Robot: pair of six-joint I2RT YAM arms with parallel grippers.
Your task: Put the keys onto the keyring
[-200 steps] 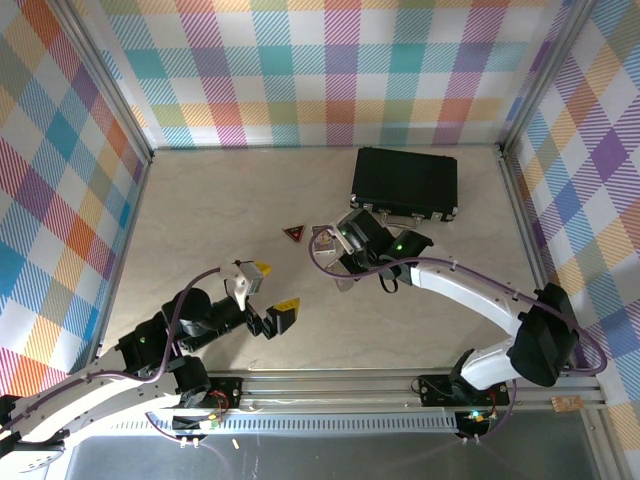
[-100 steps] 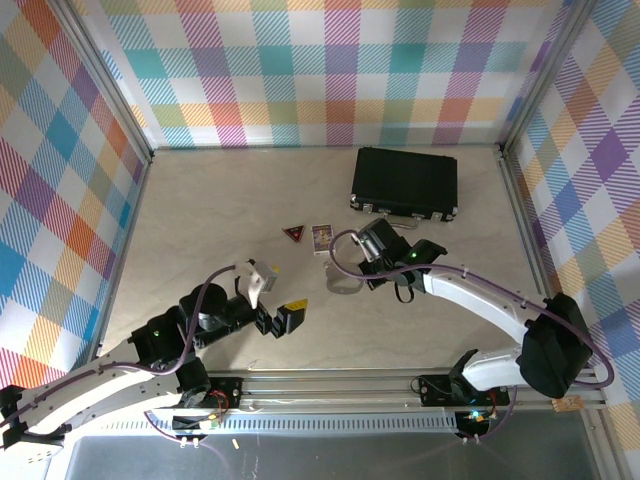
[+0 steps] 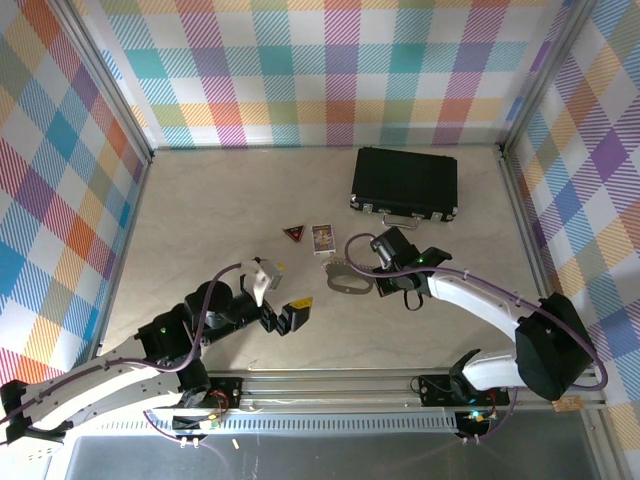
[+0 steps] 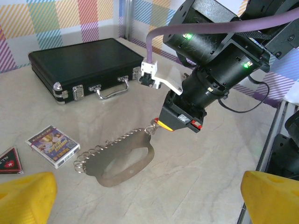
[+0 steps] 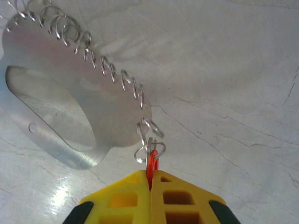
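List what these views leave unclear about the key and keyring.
- Right wrist view: the right gripper's shut fingers hide most of the key; a red sliver shows.
- Same view: whether it hooks the keyring's end loop, overlapping wires, unclear.
- Top view: key too small, under the gripper.

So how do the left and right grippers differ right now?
The left gripper is open; the right gripper is shut. The left holds nothing; the right pinches the key by its red tag, close to the keyring. Both have yellow fingertips.
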